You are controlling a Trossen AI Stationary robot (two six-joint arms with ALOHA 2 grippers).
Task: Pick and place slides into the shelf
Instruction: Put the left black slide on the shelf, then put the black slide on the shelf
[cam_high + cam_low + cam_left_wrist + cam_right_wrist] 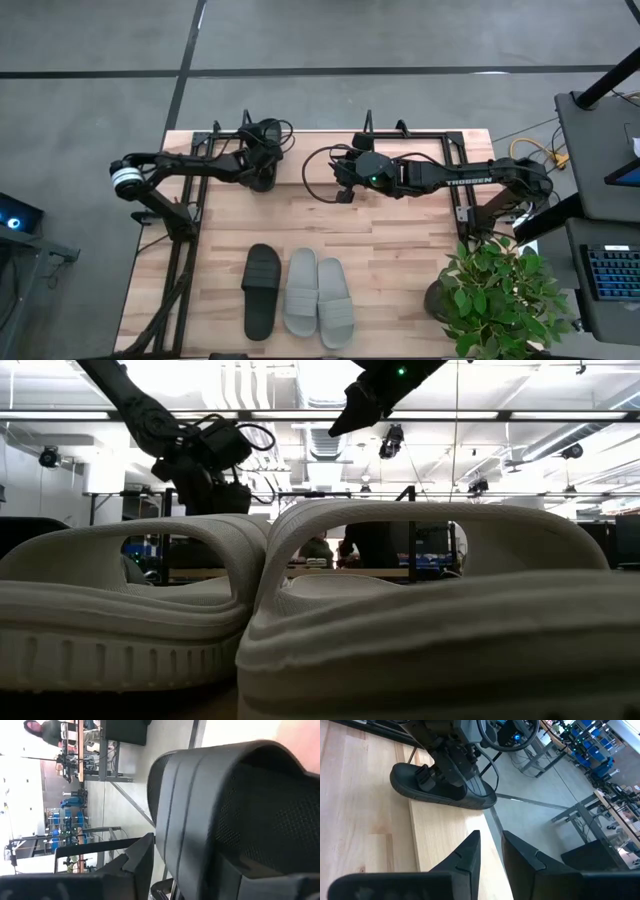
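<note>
On the wooden table (400,215), the shelf (455,160) spans the far edge. Near edge: one black slide (261,290) left of two grey slides (318,296). Other black slide (440,787) sits on the shelf's left part, left gripper (262,165) right over its strap, fingers slightly parted, grip unclear. Right gripper (490,851) hovers mid-shelf, narrowly open, holding nothing.
</note>
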